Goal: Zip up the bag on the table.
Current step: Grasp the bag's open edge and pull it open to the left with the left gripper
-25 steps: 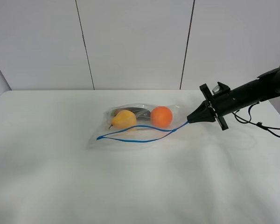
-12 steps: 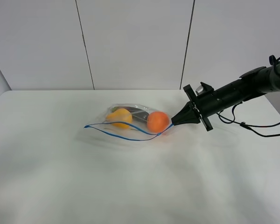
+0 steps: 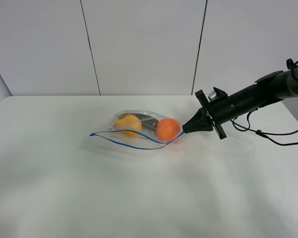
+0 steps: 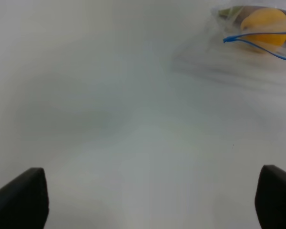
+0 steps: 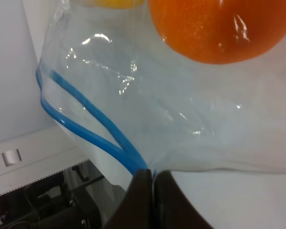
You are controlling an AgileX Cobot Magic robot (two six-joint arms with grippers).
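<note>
The clear bag (image 3: 139,130) lies on the white table (image 3: 139,198) at centre, holding a yellow pear (image 3: 128,123), an orange (image 3: 168,129) and a dark item (image 3: 148,122). Its blue zip strip (image 3: 124,141) gapes open in a loop. My right gripper (image 3: 184,131) is shut on the right end of the zip strip; the right wrist view shows the fingertips (image 5: 138,191) pinching the blue strip (image 5: 90,129) below the orange (image 5: 219,28). My left gripper (image 4: 152,200) is open, with only its finger tips in view, well above bare table apart from the bag (image 4: 252,38).
White wall panels stand behind the table. Cables (image 3: 273,136) trail from the right arm at the right edge. Bare tabletop lies in front of and to the left of the bag.
Over the last second my right gripper moved left with the zip end, pushing the bag left and bunching it. Nothing has moved in the last half second.
</note>
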